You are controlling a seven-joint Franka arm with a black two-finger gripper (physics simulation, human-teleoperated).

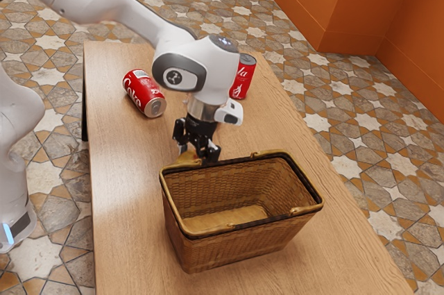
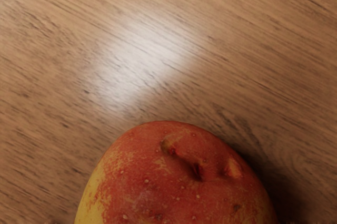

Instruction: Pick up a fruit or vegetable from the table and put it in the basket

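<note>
Count on the worktop (image 1: pixel 118 218): 1 fruit (image 2: pixel 174 182), 1 basket (image 1: pixel 222 250), 2 Coke cans. Claw (image 1: pixel 198 149) is open wide, pointing down, two fingers (image 1: pixel 213 153) well apart, one to each side of the fruit; no grip on it that I can see. Fruit is red with yellow patches, one stem dent, outside the basket, low between the fingers, near the basket side that faces the worktop's far short edge. Can't tell whether fruit and basket touch. Basket is wicker, upright, interior visible, 2 handles folded down on the rim, sitting toward the worktop's near end. Lying can (image 1: pixel 143 94) is on its side near the far corner at the exterior view's left. Standing can (image 1: pixel 245 81) is upright by the far corner at the exterior view's right, partly hidden by the arm (image 1: pixel 125 7).
</note>
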